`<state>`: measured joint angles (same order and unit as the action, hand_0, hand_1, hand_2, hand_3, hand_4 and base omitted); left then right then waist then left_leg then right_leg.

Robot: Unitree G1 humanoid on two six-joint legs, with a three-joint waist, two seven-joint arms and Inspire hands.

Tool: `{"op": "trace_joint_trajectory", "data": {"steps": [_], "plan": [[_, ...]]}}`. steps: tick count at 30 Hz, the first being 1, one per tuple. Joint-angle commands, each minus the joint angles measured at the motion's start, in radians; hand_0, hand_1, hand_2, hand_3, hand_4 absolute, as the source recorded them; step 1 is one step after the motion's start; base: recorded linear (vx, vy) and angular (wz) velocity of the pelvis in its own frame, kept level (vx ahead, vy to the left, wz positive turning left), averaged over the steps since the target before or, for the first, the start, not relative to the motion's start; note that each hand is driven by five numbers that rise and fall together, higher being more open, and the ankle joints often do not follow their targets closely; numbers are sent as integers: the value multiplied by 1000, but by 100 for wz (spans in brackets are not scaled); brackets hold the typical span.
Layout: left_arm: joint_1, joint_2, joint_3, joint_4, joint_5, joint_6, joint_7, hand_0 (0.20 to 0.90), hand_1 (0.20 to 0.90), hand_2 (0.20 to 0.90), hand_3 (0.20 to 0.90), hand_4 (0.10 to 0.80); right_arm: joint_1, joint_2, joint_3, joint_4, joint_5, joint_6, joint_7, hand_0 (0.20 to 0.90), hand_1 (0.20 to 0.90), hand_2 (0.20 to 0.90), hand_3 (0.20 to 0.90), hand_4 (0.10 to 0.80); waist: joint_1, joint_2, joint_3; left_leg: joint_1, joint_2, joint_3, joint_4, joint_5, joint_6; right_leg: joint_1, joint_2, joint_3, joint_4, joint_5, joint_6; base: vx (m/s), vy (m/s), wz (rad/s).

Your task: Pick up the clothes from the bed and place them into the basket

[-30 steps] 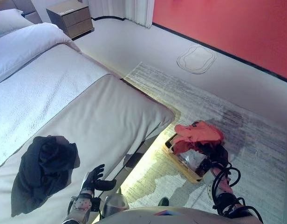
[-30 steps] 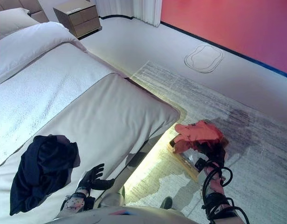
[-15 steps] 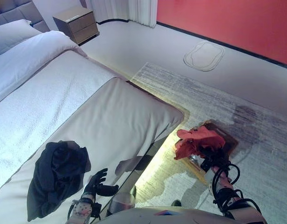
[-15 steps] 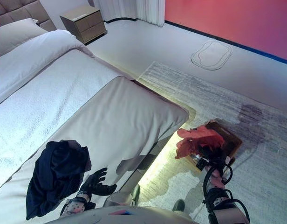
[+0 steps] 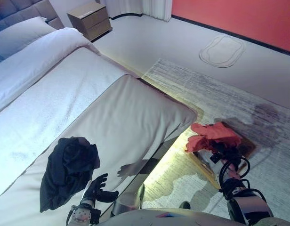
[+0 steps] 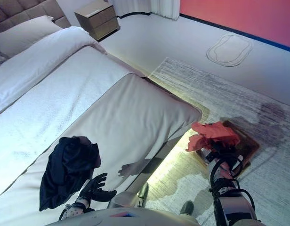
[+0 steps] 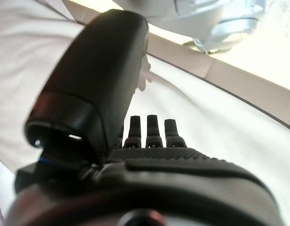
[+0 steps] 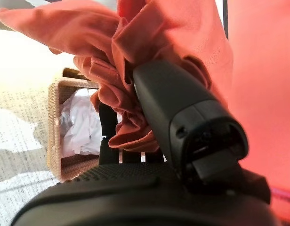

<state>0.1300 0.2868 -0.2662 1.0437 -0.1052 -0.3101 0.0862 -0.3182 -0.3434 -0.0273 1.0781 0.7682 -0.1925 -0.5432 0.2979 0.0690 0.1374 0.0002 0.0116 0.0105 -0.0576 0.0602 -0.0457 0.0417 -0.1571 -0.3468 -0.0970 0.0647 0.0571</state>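
Observation:
A dark navy garment [image 5: 68, 170] lies crumpled on the beige bed cover [image 5: 131, 113] near its front edge. My left hand [image 5: 98, 189] hovers just right of it over the cover, fingers straight and empty; it also shows in the left wrist view [image 7: 149, 132]. My right hand [image 5: 225, 151] is shut on a coral-red garment [image 5: 214, 135] and holds it above a woven basket [image 5: 246, 149] on the rug by the bed's corner. In the right wrist view the red cloth [image 8: 149, 61] bunches over my thumb [image 8: 182, 117], with the basket [image 8: 54, 136] and white cloth [image 8: 81, 127] inside it beyond.
The bed carries a white blanket [image 5: 46, 89] and a pillow [image 5: 20, 35] at its head. A wooden nightstand [image 5: 91, 19] stands at the back. A grey rug [image 5: 220, 94] covers the floor right of the bed, below a red wall [image 5: 239, 16].
The camera has shifted, so the whole scene sits further right. My right hand still holds the red garment over the basket. My left hand stays beside the dark garment.

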Motion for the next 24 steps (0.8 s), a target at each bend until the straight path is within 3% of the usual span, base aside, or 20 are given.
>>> {"op": "trace_joint_trajectory", "data": {"steps": [1, 7, 15, 24], "plan": [[-49, 50, -50, -10, -7, -78, 15, 900, 900, 900, 900, 800, -131, -137, -29, -25, 10, -53, -36, 300, 300, 300, 200, 100, 19, 7, 34, -109, -37, -79, 3, 34, -21, 42, -10, -114, 66, -53, 38, -4, -27, 12], [-52, 51, -63, -16, -24, -96, 2, 900, 900, 900, 900, 800, -151, -183, -48, 25, 5, -24, -73, 300, 300, 300, 200, 100, 11, 19, 51, -111, -36, -79, 5, 34, -26, 29, -16, -117, 81, -58, 37, -5, -9, 6], [-54, 42, -90, -25, -43, -102, 16, 900, 900, 900, 900, 800, -144, -227, -100, 61, -38, -61, -236, 300, 300, 300, 200, 100, -17, 25, 62, -94, -28, -62, -6, 32, -30, 25, -15, -104, 86, -60, 39, -7, -3, -2], [-59, 57, -81, -45, -44, -72, 15, 900, 900, 900, 900, 800, -74, -244, -127, 90, -13, -20, -189, 300, 300, 300, 200, 100, -37, 10, 54, -75, -17, -50, -8, 26, -25, 31, -5, -89, 80, -54, 38, 20, -37, -1]]}}
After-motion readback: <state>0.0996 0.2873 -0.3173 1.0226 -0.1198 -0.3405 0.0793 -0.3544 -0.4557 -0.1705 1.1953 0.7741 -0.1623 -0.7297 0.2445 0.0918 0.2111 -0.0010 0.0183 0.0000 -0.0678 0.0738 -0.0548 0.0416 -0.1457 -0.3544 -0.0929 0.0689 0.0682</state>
